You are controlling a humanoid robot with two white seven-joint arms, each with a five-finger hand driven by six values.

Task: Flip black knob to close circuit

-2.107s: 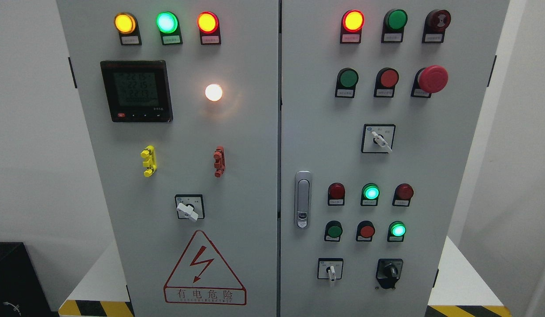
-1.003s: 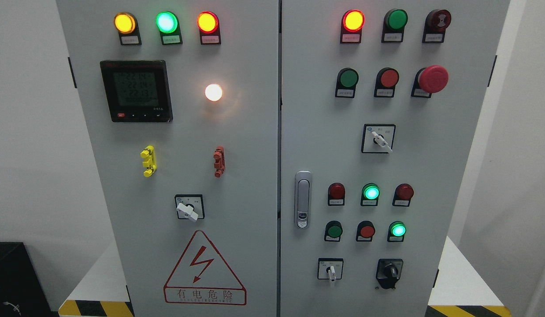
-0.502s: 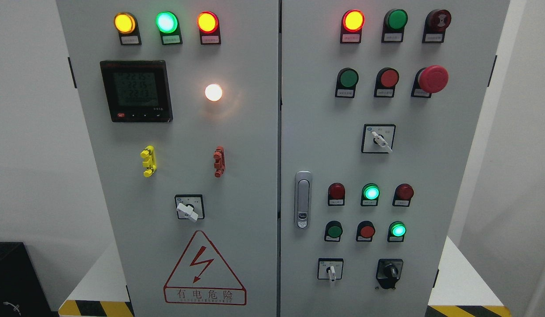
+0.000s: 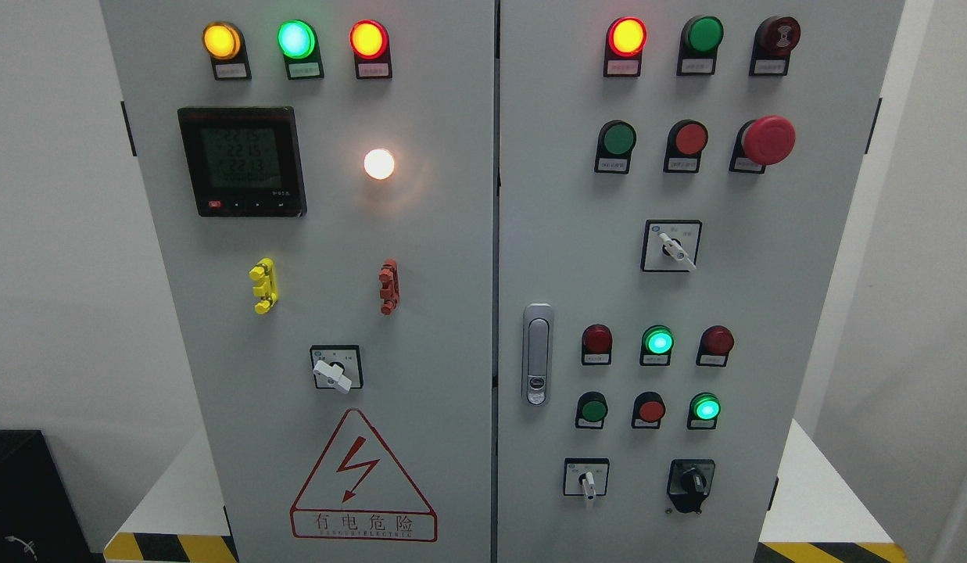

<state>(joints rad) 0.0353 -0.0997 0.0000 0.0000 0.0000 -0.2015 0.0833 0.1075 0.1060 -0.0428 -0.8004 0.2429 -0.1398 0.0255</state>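
The black knob (image 4: 691, 482) sat at the lower right of the frame, on the right door of the grey cabinet (image 4: 420, 258). Just left of it was a white selector (image 4: 586, 478), and right above it a lit green lamp (image 4: 706, 409) beside a red button (image 4: 650, 410) and a green button (image 4: 592, 410). The door handle (image 4: 537, 354) stood further left. Nothing covered the knob. No hand was in the picture, so I cannot tell the state of either.
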